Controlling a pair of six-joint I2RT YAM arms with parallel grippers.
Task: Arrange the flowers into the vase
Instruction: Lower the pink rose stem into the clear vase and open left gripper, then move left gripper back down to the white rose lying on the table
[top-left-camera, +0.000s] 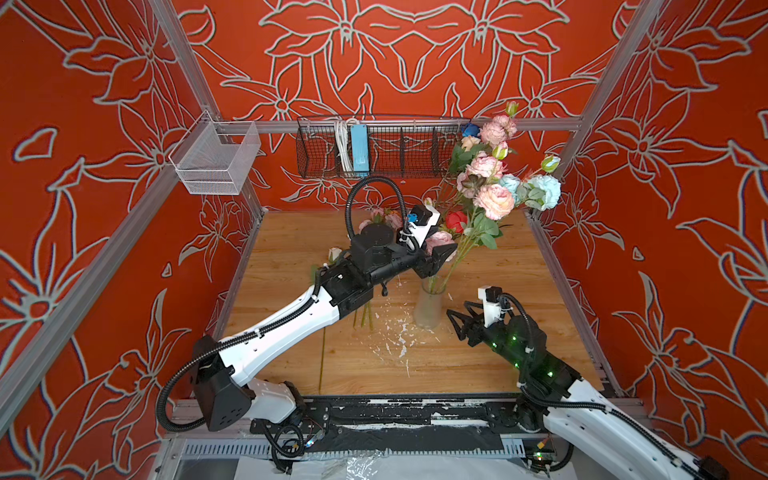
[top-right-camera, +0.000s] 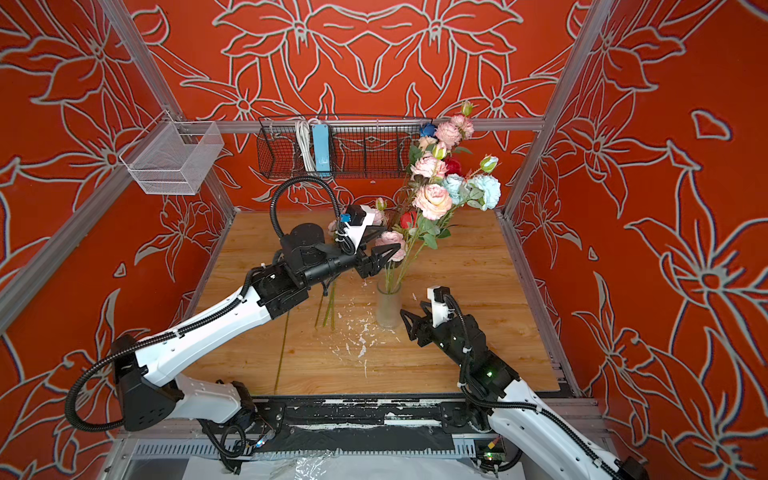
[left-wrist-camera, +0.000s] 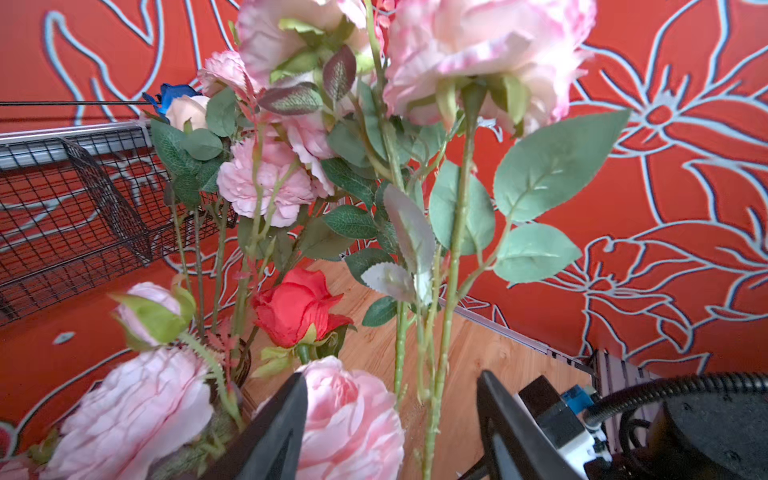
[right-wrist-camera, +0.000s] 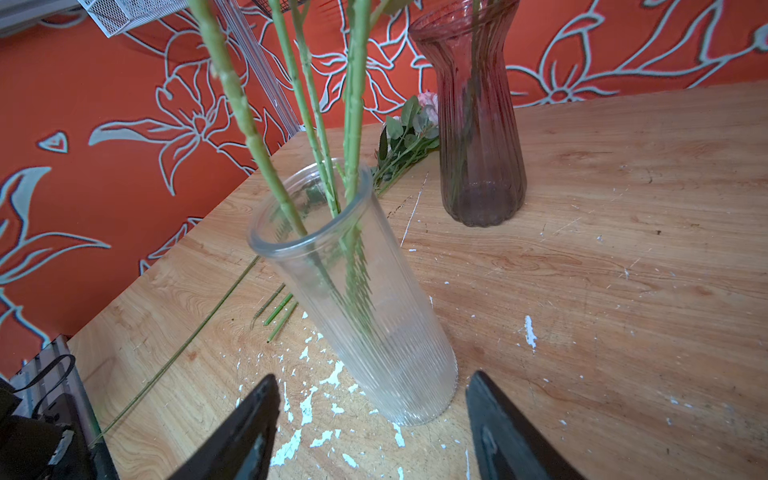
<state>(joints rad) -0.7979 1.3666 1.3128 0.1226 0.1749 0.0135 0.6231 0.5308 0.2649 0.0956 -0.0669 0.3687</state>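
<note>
Left tool (left-wrist-camera: 391, 373): jaws apart, raised among the stems above the clear vase (right-wrist-camera: 353, 291). A green stem runs between them, and we see neither jaw pressing it.
Right tool (right-wrist-camera: 372, 374): jaws apart, held above the desk (top-left-camera: 498, 332), to the right of the clear vase with nothing between them.
Flowers placed (top-left-camera: 494, 195): several stems stand in the clear vase, with pink and pale blue blooms fanning up to the right. At least one stem also stands in the tinted vase (right-wrist-camera: 478, 124) behind it.
Flowers left (right-wrist-camera: 409, 129): a pink, leafy bunch lies on the desk beside the tinted vase. Its stem ends (top-left-camera: 365, 318) and one long stem (top-left-camera: 322, 361) show under the left arm.
Progress: we judge it past halfway, with the lying stems not yet picked up and stood in the vase.
</note>
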